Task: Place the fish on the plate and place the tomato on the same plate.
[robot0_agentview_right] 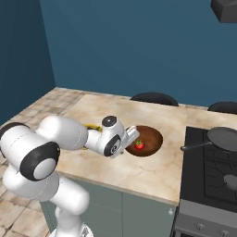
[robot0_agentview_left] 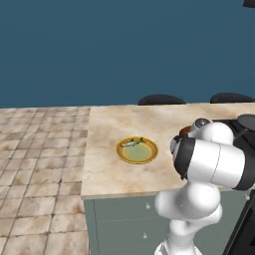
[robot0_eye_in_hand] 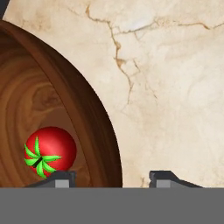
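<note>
Arm (robot0_agentview_right: pixel 69 134) stretched forward low, wrist bent down; gripper (robot0_eye_in_hand: pixel 111 177) fingertips parted, nothing between.

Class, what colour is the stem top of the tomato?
Bright green, on the red tomato in the bowl; clearest in the hand view.

Bright red tomato (robot0_eye_in_hand: pixel 50 150) with a green star top, sitting in my view against a swirly brown wood-grain bowl (robot0_eye_in_hand: pixel 65 96). Counter (robot0_eye_in_hand: pixel 175 87) is cream marble with tan veins. Plate (robot0_agentview_left: pixel 137 150) yellow-orange, pale green middle.

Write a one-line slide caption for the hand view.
End effector straddling the brown wooden bowl's rim, small red green-stemmed tomato inside, beige marble counter beyond.
</note>
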You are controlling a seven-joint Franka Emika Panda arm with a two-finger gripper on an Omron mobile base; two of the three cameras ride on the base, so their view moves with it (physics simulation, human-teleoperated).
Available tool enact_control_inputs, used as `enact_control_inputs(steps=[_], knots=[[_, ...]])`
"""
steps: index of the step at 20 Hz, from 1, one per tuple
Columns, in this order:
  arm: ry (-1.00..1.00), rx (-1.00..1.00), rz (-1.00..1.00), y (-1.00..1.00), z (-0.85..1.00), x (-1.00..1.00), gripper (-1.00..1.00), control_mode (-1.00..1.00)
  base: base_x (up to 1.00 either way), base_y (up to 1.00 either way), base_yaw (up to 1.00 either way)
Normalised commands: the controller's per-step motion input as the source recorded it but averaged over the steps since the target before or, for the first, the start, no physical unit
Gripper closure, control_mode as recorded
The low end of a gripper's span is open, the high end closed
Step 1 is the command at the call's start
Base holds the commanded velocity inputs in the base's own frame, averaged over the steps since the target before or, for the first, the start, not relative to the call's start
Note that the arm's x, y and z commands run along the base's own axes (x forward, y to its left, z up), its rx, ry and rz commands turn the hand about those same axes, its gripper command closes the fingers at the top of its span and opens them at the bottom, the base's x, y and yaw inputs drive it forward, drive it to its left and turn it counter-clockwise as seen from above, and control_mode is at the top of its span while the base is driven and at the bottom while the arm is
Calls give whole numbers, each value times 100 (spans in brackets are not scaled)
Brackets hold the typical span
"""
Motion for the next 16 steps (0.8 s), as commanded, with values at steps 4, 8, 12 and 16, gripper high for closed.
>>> enact_control_inputs(steps=[4,8,12,16], knots=[[0,0,0,0,-10,0,100,-100,0,0,0],[0,0,0,-3,-12,0,100,-100,0,0,0],[0,-1,-1,-3,-4,0,100,-100,0,0,0],[6,-10,-11,0,0,1,100,-100,0,0,0]])
